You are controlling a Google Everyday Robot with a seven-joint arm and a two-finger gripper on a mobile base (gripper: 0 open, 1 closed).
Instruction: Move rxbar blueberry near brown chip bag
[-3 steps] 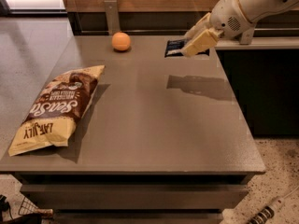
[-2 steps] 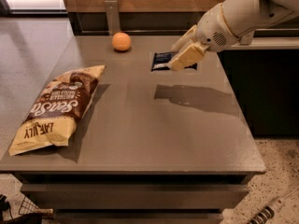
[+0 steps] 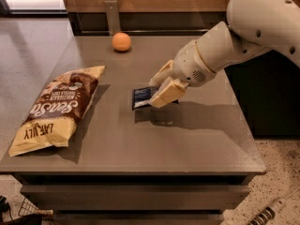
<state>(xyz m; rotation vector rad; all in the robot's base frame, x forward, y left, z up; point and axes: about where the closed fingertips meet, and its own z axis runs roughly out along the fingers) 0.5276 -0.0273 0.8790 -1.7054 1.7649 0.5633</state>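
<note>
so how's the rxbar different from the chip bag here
Size: the rxbar blueberry is small and flat; the brown chip bag is larger and puffy. Colour: the bar is dark navy, the bag brown with cream ends. State: the bar is held in the hand, mid-table, apart from the bag; the bag lies on the table. Both are wrapped snacks.

A grey-brown rectangular tabletop [image 3: 201,144] carries 2 things directly. A large puffy brown chip bag [image 3: 58,109] with cream-yellow ends lies flat along the left side, its "Late July" end toward the front edge. A round orange fruit [image 3: 121,41] sits near the back edge, well apart from the bag. Over the table's middle, the cream 2-finger gripper [image 3: 161,90] grips a small navy-blue rxbar blueberry [image 3: 140,96], whose shadow falls on the surface below.
</note>
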